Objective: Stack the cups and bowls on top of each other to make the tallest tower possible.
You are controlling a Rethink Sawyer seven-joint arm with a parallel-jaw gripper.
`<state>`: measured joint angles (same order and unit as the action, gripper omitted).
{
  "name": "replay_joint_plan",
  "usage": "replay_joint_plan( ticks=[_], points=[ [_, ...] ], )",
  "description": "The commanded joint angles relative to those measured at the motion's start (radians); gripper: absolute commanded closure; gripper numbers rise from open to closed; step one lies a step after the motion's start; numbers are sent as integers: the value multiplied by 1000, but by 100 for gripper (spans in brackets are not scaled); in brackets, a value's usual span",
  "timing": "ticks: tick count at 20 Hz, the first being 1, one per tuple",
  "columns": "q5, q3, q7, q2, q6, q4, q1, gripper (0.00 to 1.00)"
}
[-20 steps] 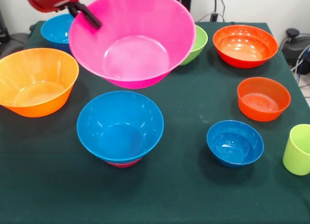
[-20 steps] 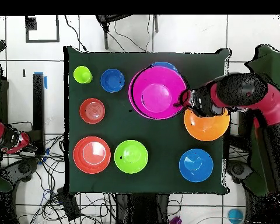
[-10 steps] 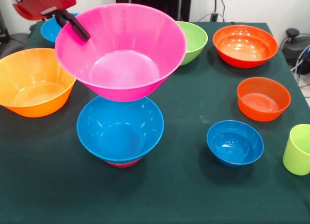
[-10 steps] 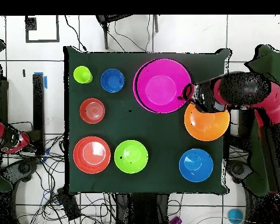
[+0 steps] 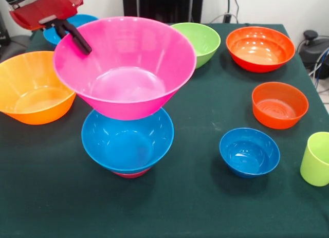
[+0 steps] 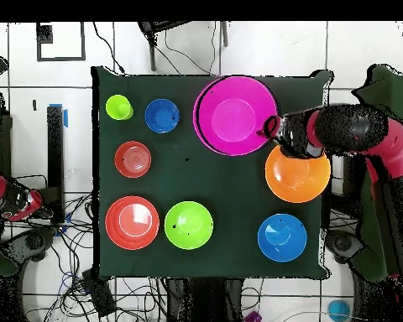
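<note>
The gripper [image 5: 77, 40], clamped on the pink bowl's [image 5: 126, 68] rim, had lowered it closer onto the blue bowl [image 5: 128, 143].

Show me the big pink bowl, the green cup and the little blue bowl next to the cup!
big pink bowl [image 5: 128, 84]: front view, on its inside bottom.
green cup [image 5: 317, 161]: front view, on its outer side wall.
little blue bowl [image 5: 249, 151]: front view, on its inside bottom.

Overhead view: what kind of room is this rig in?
Probably a robotics lab: a green-covered table on a white tiled floor, loose cables trailing beside it, and the end effector gripping a pink bowl among test bowls.
</note>
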<state>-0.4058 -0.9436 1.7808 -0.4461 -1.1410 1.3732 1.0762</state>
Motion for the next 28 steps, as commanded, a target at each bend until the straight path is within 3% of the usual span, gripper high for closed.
replay_joint_plan(
  ticks=[1,28],
  points=[
    [-90,17,-296,65,67,-60,-43,100],
    [-182,46,-268,147,102,-128,-83,100]
  ],
)
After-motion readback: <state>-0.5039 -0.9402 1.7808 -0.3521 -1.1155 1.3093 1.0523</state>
